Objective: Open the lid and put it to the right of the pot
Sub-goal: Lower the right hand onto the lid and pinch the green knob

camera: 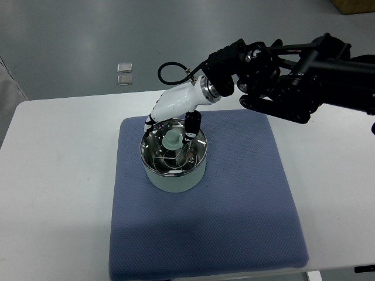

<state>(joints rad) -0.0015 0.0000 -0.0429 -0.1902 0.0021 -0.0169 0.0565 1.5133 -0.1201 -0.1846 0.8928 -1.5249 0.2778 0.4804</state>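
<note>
Pot (173, 170) position: left of frame centre, standing upright on the blue mat (234, 222), which covers the white worktop (53, 193). Glass lid (170, 153) remains seated on the pot rim. Right arm enters from the upper right of the frame. Right hand (179, 126) sits directly over the lid, with dark fingers (191, 124) open on either side of the pale green knob (172, 140). Two small square objects (124, 73) lie on the floor beyond the worktop, upper left.
</note>
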